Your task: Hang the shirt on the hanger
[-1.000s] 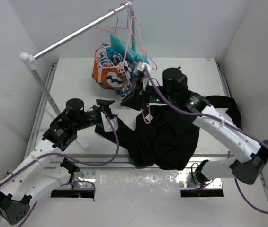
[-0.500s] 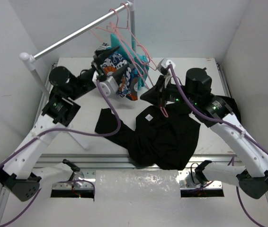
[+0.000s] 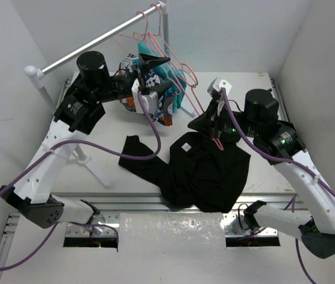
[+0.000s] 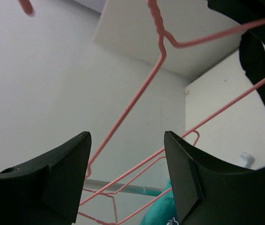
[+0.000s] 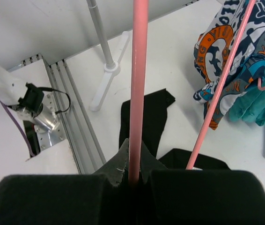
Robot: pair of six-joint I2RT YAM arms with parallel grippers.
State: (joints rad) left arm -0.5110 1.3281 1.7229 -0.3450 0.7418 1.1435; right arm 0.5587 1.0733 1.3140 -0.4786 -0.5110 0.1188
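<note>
Left arm raised to upper centre, left gripper (image 3: 165, 72) jaws apart around the hanging pink hangers (image 4: 138, 93). Right arm bent, right gripper (image 3: 200, 121) clamped on the hanger (image 5: 137, 84), over the shirt (image 3: 206, 171) lying centre frame on the table (image 3: 96, 127).

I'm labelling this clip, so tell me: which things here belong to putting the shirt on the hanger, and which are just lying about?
For the job: plain black fabric shirt; thin pink wire hanger, clamped in the right gripper.

Just about: orange, navy and white patterned garment; teal garment; spare pink wire hangers on the metal rail.
</note>
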